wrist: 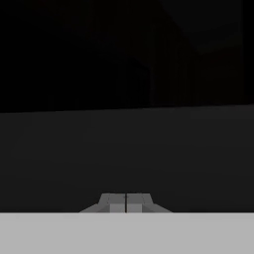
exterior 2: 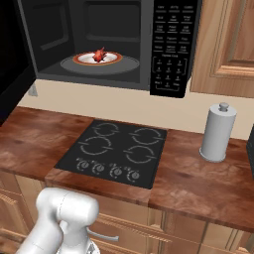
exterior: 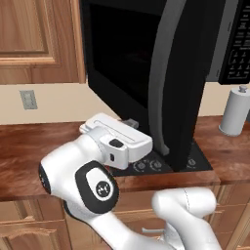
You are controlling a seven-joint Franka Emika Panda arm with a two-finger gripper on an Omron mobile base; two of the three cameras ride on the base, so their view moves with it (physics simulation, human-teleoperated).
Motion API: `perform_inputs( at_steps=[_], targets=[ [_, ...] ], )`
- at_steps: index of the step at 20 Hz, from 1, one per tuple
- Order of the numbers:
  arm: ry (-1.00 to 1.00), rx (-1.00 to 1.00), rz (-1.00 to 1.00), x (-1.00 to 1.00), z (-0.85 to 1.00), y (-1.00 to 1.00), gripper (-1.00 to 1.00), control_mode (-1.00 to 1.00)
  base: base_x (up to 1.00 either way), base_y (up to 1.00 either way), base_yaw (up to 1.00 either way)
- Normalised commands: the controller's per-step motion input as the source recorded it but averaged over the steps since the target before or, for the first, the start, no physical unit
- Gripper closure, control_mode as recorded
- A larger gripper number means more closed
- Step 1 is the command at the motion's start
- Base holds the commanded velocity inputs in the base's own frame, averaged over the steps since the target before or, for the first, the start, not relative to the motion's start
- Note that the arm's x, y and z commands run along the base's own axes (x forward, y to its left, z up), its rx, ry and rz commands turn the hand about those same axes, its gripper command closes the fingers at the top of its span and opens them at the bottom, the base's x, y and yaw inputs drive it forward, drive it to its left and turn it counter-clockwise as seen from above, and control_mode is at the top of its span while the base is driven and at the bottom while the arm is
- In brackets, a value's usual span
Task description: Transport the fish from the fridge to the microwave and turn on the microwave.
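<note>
door (exterior: 180,83) of the microwave (exterior 2: 99,39) is swinging wide open, its edge hiding part of the cooktop (exterior 2: 116,151) in the left base view. fish (exterior 2: 99,55) is sitting on a plate (exterior 2: 115,58) on the turntable inside, small, details hard to make out. keypad (exterior 2: 172,47) is showing white lettering, too tiny to read. paper roll (exterior 2: 217,133) is standing right. gripper (wrist: 126,203) is sitting closed, empty, facing a dark surface.
</note>
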Motion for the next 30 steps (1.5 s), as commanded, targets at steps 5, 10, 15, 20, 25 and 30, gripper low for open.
perform_inputs(
  at_steps=[5, 10, 15, 20, 25, 30],
  targets=[
    [0.0, 0.01, 0.0, -0.01, 0.0, -0.44, 1.0, -1.0, 0.0, 0.0, 0.0],
    [0.0, 0.02, 0.02, 0.0, 0.01, -0.33, 1.0, -1.0, 0.0, 0.0, 0.0],
    [-0.06, 0.0, 0.03, 0.0, 0.1, -0.38, 1.0, -1.0, 0.0, 0.0, 0.0],
    [-0.13, 0.0, 0.06, 0.0, 0.18, -0.46, 1.0, -1.0, 0.0, 0.0, 0.0],
    [-0.1, 0.0, 0.1, 0.13, 0.2, -0.44, 1.0, -1.0, 0.0, 0.0, 0.0],
    [-0.03, 0.01, 0.12, 0.31, 0.23, -0.34, 1.0, -1.0, 0.0, 0.0, 0.0]
  ],
)
